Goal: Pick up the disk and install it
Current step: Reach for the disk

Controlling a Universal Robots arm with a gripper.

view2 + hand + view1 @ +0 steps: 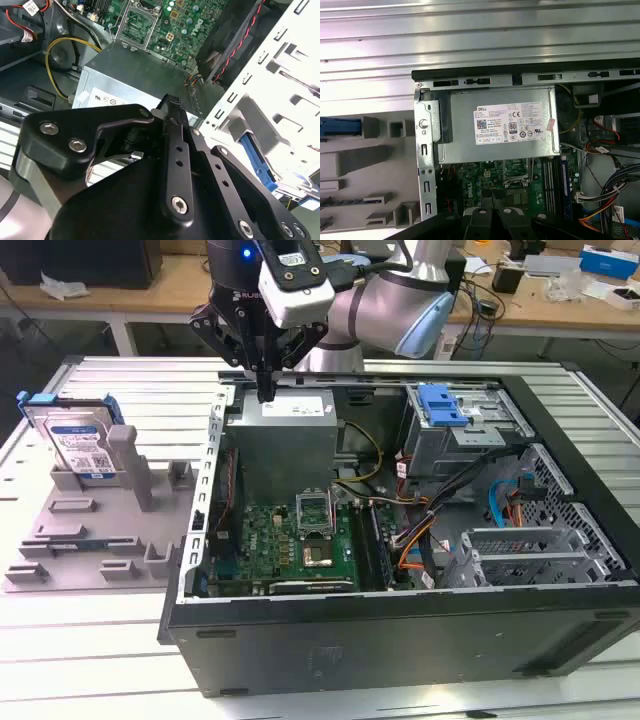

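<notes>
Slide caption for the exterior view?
Gripper hovers over the power supply in the open case; the disk stands in a grey fixture.

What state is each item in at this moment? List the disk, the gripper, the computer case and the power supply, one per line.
disk: standing upright in the grey holder, not held.
gripper: shut, empty, poised above the power supply.
computer case: lying on its side, open, interior exposed.
power supply: mounted inside the case, label facing up.
</notes>
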